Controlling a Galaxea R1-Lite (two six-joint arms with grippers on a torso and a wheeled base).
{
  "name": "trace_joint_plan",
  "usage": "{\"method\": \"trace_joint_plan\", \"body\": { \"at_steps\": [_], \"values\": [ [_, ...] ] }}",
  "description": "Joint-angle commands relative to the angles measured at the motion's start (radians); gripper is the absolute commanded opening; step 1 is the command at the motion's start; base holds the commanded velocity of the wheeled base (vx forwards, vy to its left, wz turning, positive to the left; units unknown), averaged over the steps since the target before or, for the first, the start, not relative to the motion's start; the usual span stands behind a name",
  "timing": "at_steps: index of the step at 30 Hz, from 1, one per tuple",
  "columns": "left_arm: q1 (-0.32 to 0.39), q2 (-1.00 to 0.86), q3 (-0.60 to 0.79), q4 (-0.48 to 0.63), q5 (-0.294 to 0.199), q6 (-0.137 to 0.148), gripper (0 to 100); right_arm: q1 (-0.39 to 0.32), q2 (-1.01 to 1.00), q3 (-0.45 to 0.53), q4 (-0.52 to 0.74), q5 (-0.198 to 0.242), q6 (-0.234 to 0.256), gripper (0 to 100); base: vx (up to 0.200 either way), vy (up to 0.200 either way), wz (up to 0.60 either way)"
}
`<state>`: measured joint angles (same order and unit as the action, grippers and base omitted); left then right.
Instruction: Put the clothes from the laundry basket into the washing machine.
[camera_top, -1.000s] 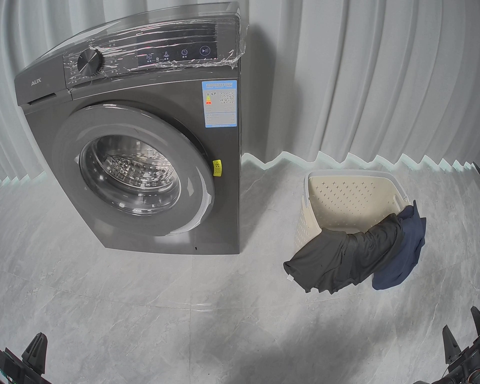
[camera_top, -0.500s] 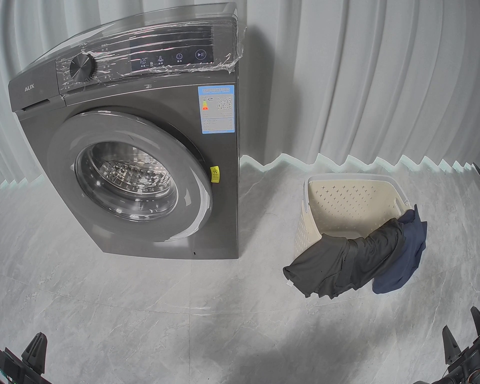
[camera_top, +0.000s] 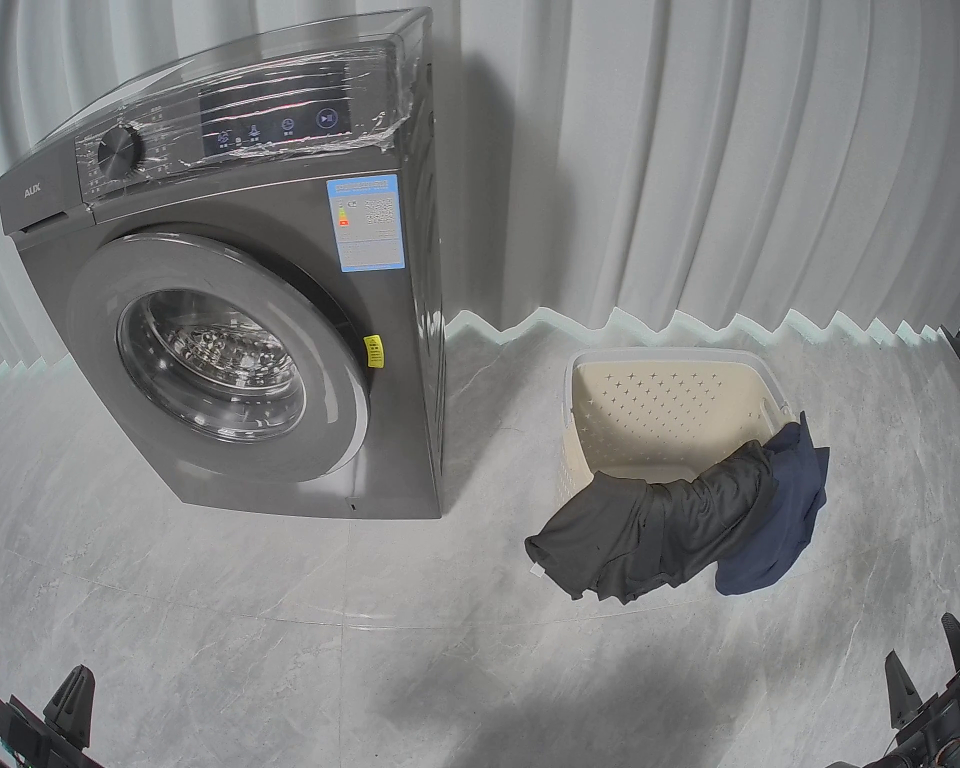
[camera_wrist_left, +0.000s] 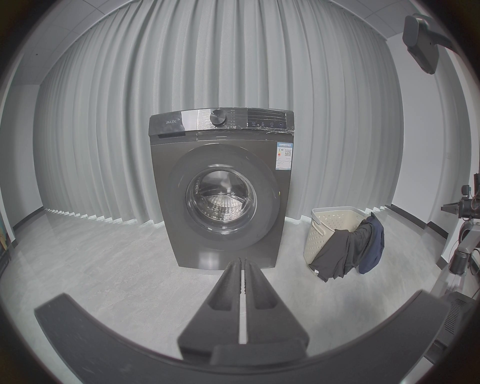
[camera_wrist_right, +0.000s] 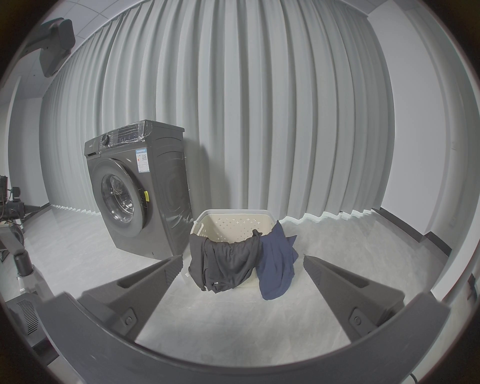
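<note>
The grey washing machine (camera_top: 250, 300) stands at the left with its round glass door (camera_top: 215, 360) closed. Right of it, a cream laundry basket (camera_top: 660, 353) sits on the floor. A dark grey garment (camera_top: 640, 530) and a navy garment (camera_top: 780, 530) hang over its near rim, down to the floor. My left gripper (camera_wrist_left: 242, 262) is shut and empty, held low and facing the washing machine (camera_wrist_left: 220, 190) from a distance. My right gripper (camera_wrist_right: 242, 260) is open and empty, pointing at the laundry basket (camera_wrist_right: 235, 222) and its dark grey garment (camera_wrist_right: 222, 262), well short of them.
Pale pleated curtains (camera_top: 700, 150) run along the wall behind the machine and basket. Grey marble-look floor tiles (camera_top: 400, 620) lie open between me and both. A dark skirting and side wall (camera_wrist_right: 415, 230) stand to the basket's right.
The whole head view has shifted, so the machine and basket now sit further left in it; the camera moved. Basket, clothes and both grippers look unchanged.
</note>
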<state>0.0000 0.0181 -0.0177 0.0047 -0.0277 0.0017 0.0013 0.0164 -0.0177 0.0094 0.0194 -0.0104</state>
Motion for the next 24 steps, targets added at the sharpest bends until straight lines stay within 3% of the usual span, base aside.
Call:
{"method": "trace_joint_plan", "body": {
  "at_steps": [1, 24],
  "values": [
    [0.0, -0.018, 0.016, 0.0, 0.0, 0.0, 0, 0.0, -0.01, 0.015, 0.0, 0.001, 0.0, 100, 0.0, -0.2, 0.0],
    [0.0, -0.018, 0.016, 0.0, 0.0, 0.001, 0, 0.0, -0.01, 0.015, 0.0, 0.001, 0.0, 100, 0.0, -0.2, 0.0]
  ]
}}
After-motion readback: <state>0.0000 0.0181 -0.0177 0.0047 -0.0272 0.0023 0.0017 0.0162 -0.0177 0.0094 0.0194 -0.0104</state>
